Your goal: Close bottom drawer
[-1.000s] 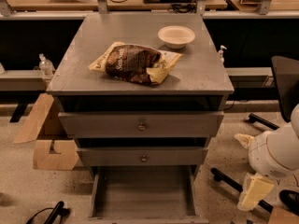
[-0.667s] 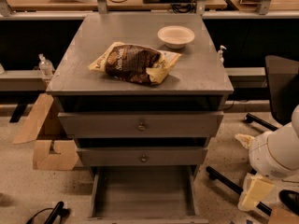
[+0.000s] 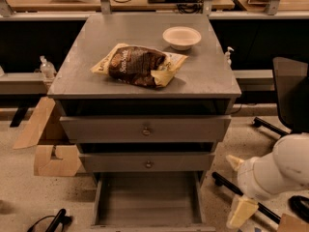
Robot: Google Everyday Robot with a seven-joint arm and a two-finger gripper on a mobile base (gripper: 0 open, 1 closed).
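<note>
Bottom drawer [image 3: 147, 203] is pulled out, tray empty. Gripper [image 3: 237, 187] sits low, right of the drawer, not touching it; claw released, holding nothing.

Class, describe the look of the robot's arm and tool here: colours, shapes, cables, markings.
The arm is white, built from rounded, bulbous segments. The tool, at the lower right beside the bottom drawer, is pale cream and wedge-shaped. No cables or markings show on either.
</note>
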